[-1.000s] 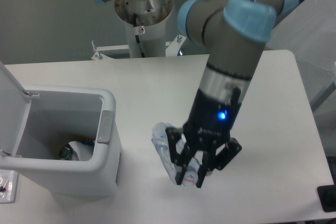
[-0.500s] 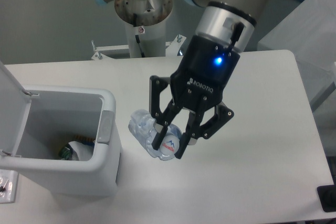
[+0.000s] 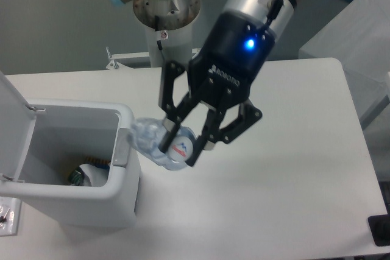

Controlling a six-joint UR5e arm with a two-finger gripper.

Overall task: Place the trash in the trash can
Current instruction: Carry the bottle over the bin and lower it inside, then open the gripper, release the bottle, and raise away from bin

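Over the last second I had raised my claw from lower centre and carried it up and leftward, so that it now hung just right of the trash can at the left of the frame. My fingers were clamped on the bottle, which I held clear of the tabletop, its crumpled clear body reaching left toward the bin's grey latch tab and its labelled part showing between my fingers. A second before, that bottle had already been held in the air above the table, well right of the bin. The lid stood open at the far left, and something small and green-edged already lay inside at the bottom. I judged the carry nearly done: the bottle had yet to pass over the rim before I could let go.
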